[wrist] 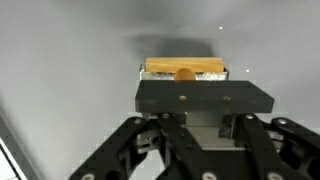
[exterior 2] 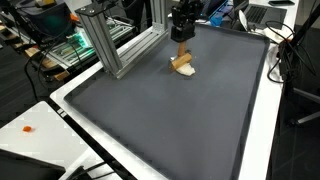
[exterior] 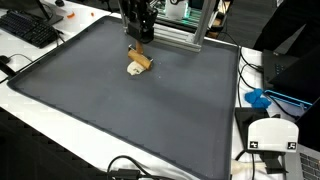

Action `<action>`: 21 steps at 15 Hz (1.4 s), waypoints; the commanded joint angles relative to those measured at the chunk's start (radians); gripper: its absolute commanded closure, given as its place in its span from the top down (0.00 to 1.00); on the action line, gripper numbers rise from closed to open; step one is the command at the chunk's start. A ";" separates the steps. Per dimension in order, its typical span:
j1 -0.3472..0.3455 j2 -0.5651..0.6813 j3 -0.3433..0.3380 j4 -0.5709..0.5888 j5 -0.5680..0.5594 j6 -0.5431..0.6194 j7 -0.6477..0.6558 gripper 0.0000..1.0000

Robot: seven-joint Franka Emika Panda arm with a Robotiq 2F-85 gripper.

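A small wooden roller (exterior: 141,62) held in my gripper is down at a pale piece that lies on the dark grey mat (exterior: 120,110), towards the mat's far side. My gripper (exterior: 141,47) comes straight down onto it, and its black fingers are shut on the handle of the roller. Both exterior views show this, with the roller (exterior 2: 183,66) directly under the gripper (exterior 2: 181,47). In the wrist view, the roller's tan top (wrist: 186,67) with a round peg shows just beyond the gripper (wrist: 205,97). The black gripper body hides where the fingers touch the roller.
An aluminium frame (exterior: 178,36) stands just behind the gripper at the mat's far edge (exterior 2: 118,45). A keyboard (exterior: 28,28) lies off one corner. A blue object (exterior: 258,98) and a white device (exterior: 271,134) sit beside the mat, with cables (exterior: 128,170) at its near edge.
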 commanded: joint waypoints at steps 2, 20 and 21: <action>0.021 0.002 -0.027 -0.024 -0.061 0.059 0.211 0.22; 0.023 0.027 -0.051 -0.009 -0.159 0.094 0.750 0.22; 0.023 0.028 -0.052 -0.008 -0.160 0.093 0.763 0.22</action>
